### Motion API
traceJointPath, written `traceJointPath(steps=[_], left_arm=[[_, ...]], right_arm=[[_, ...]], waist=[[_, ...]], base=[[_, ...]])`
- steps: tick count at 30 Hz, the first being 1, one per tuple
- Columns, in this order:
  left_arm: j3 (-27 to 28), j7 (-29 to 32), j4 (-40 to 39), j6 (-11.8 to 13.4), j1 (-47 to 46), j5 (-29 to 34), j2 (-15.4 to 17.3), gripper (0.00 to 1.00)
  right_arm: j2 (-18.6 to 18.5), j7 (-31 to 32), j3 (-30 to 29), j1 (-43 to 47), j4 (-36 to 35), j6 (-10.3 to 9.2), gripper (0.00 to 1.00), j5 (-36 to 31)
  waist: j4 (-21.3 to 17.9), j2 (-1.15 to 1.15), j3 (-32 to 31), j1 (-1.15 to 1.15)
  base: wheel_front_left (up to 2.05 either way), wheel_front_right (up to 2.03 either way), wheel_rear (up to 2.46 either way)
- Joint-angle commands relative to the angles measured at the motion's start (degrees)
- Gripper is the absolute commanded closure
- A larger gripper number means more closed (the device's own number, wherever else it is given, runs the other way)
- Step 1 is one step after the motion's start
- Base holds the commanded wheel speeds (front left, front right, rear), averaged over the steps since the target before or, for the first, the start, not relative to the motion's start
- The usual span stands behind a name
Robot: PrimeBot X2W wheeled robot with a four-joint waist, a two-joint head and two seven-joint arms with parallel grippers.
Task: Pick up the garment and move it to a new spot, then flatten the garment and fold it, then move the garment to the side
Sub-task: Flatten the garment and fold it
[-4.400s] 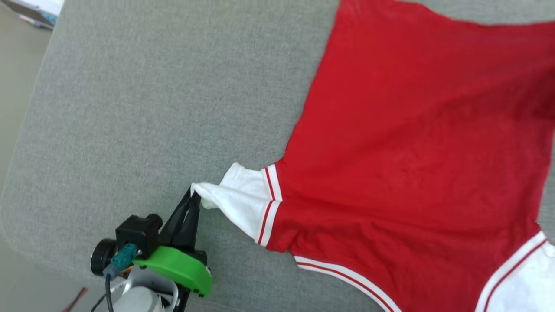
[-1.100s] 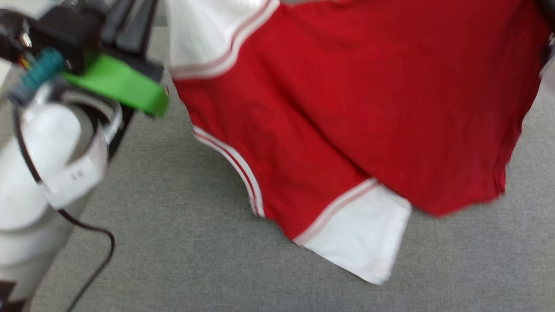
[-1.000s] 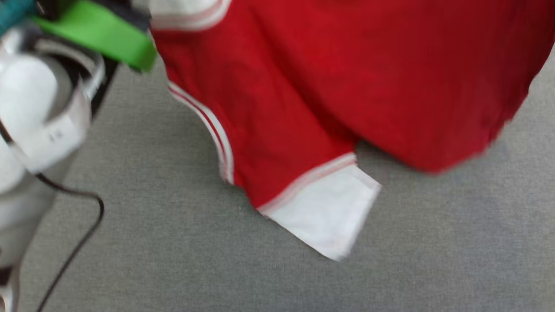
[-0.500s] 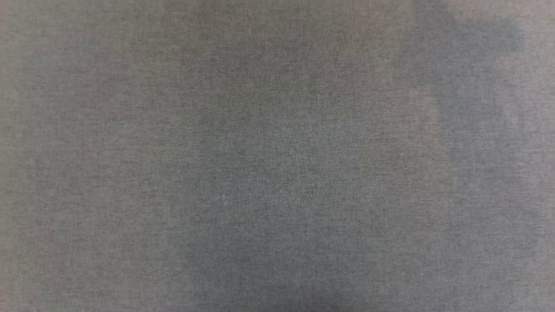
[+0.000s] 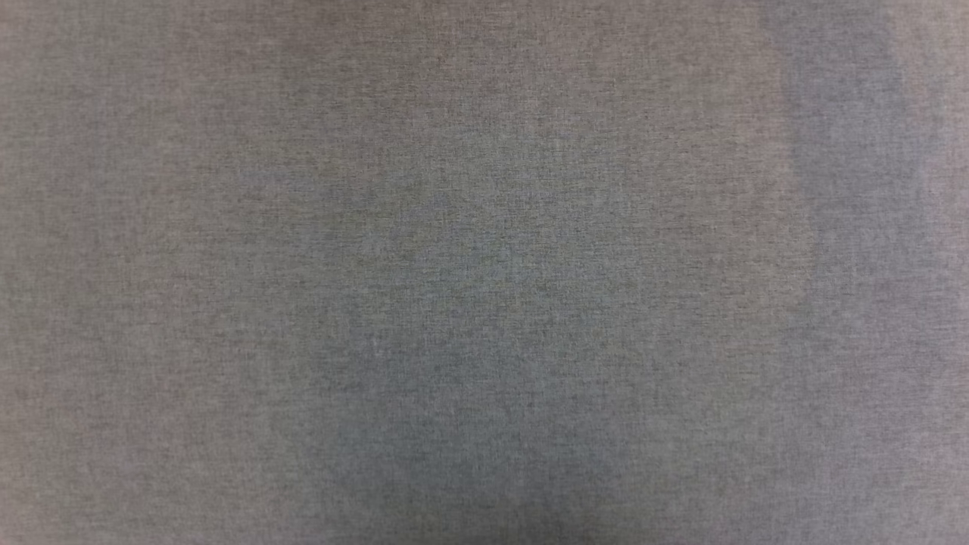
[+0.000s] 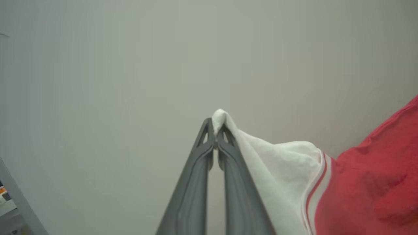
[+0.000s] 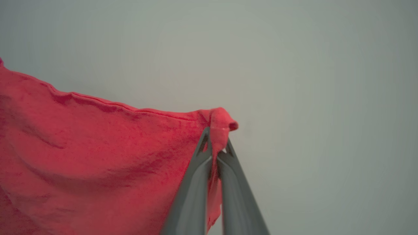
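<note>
While left end effector point(image 6: 215, 127) pinches garment point(image 6: 359, 189), grey fabric surface point(image 5: 484, 272)

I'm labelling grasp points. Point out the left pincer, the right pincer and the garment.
left pincer point(image 6: 215, 126): left wrist view, between its fingertips, on pinched white cloth.
right pincer point(image 7: 216, 138): right wrist view, between its fingertips, on pinched red cloth.
garment point(image 7: 98, 153): right wrist view, red body.

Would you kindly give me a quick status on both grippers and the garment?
Left gripper shut on garment, white sleeve tip. Right gripper shut on its red edge. No obstruction seen.
</note>
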Motion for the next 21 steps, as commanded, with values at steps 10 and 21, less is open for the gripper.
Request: traceJointPath(steps=[10, 21], left_arm=[[-2.2, -4.2, -2.6, 0.8, 20.7, -3.8, 3.6, 1.00], [-2.0, -4.9, -19.2, 9.8, 56.2, -8.8, 7.9, 1.00]], right_arm=[[0.6, -6.9, 9.0, 15.6, 1.3, -0.04, 1.00, 8.7], [-5.7, -9.5, 20.3, 39.0, -7.1, -0.04, 1.00, 17.9]], waist=[[0.2, 0.00, -4.2, -0.01], [1.7, 0.00, -15.2, -0.01]], base=[[0.00, 0.00, 0.00], [0.00, 0.00, 0.00]])
